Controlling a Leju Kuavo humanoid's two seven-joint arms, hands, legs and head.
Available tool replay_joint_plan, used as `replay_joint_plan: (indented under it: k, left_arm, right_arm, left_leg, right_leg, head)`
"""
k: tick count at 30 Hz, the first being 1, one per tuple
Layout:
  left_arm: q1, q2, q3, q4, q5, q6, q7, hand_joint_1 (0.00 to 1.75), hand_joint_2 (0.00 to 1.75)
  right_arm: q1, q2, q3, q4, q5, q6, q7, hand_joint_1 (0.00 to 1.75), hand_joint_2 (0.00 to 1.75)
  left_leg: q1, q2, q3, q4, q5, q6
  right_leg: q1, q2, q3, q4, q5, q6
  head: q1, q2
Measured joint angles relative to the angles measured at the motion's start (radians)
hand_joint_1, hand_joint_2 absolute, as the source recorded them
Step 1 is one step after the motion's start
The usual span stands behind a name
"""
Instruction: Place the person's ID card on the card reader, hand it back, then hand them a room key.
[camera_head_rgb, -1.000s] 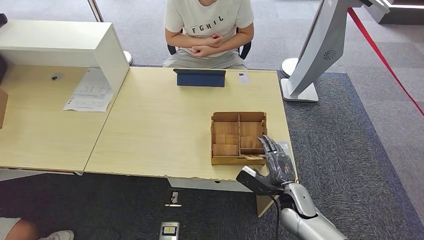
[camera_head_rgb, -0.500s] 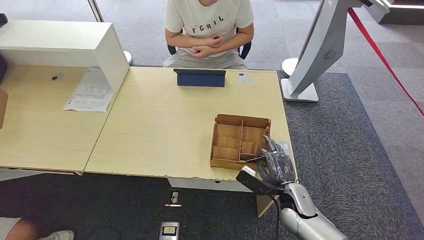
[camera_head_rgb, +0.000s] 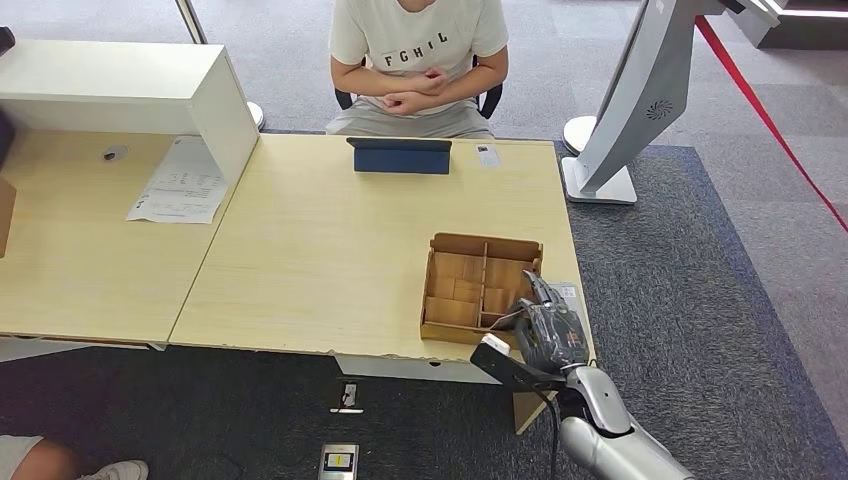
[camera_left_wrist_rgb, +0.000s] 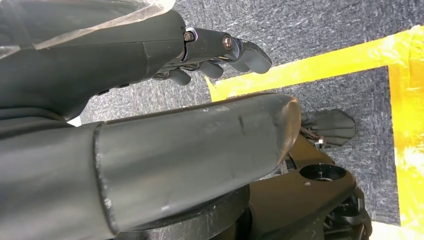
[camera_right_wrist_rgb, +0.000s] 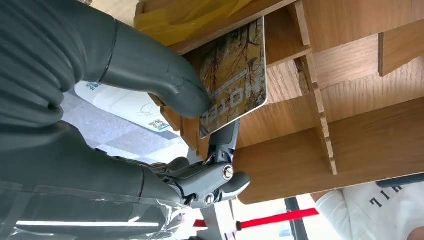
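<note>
Lifting the room key (camera_right_wrist_rgb: 235, 75) cleanly means drawing it straight out of the wooden tray (camera_head_rgb: 481, 247), without dragging the tray across the desk (camera_head_rgb: 330, 240). The card sits at the tray's near right corner, pinched between thumb and fingers (camera_right_wrist_rgb: 222, 145) of the right hand (camera_head_rgb: 548, 335). Its long axis runs roughly along the tray's divider. The left hand (camera_left_wrist_rgb: 150, 75) hangs over the carpet, fingers loosely apart, holding nothing.
</note>
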Motion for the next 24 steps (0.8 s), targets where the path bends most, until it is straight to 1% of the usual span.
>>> replay_joint_plan:
  k: [3,6,9,12,17,24]
  left_arm:
    - [0.002,0.0,0.0,0.0,0.0,0.0,-0.002,0.0,0.0]
    - [0.003,0.0,0.0,0.0,-0.001,0.0,-0.004,0.0,0.0]
    - [0.004,0.0,0.0,0.0,-0.002,-0.002,-0.004,0.0,0.0]
    - [0.005,0.0,0.0,0.0,-0.004,-0.008,-0.004,0.0,0.0]
    - [0.006,0.0,0.0,0.0,-0.005,-0.019,-0.007,0.0,0.0]
    - [0.006,0.0,0.0,0.0,-0.006,-0.025,-0.013,0.0,0.0]
  right_arm:
    - [0.001,-0.001,0.0,-0.013,0.047,-0.032,0.013,1.75,1.75]
    - [-0.002,-0.007,-0.006,-0.058,0.128,-0.053,0.044,1.75,1.75]
    - [-0.013,-0.018,-0.014,-0.118,0.205,-0.039,0.073,1.75,1.75]
    - [-0.03,-0.03,-0.028,-0.185,0.251,-0.005,0.094,1.75,1.75]
    - [-0.052,-0.053,-0.045,-0.278,0.281,0.028,0.109,1.75,1.75]
    - [-0.064,-0.081,-0.058,-0.355,0.267,0.038,0.113,1.75,1.75]
  left_leg:
    - [0.0,0.0,0.0,0.0,0.0,0.0]
    - [0.0,0.0,0.0,0.0,0.0,0.0]
    - [0.0,0.0,0.0,0.0,0.0,0.0]
    - [0.0,0.0,0.0,0.0,0.001,0.0]
    - [0.0,0.0,0.0,0.0,0.001,0.0]
    - [0.0,0.0,0.0,0.0,0.001,0.0]
  right_leg:
    - [0.0,0.0,0.0,0.0,0.0,0.0]
    - [0.0,0.0,0.0,0.0,0.0,0.0]
    - [0.0,0.0,0.0,0.001,0.0,0.0]
    - [0.0,0.0,0.0,0.001,0.0,0.0]
    - [0.0,0.0,0.0,0.001,0.0,0.0]
    - [0.0,0.0,0.0,0.001,0.0,0.0]
  head:
    - [0.0,0.0]
    - [0.0,0.0]
    - [0.0,0.0]
    - [0.0,0.0]
    - [0.0,0.0]
    - [0.0,0.0]
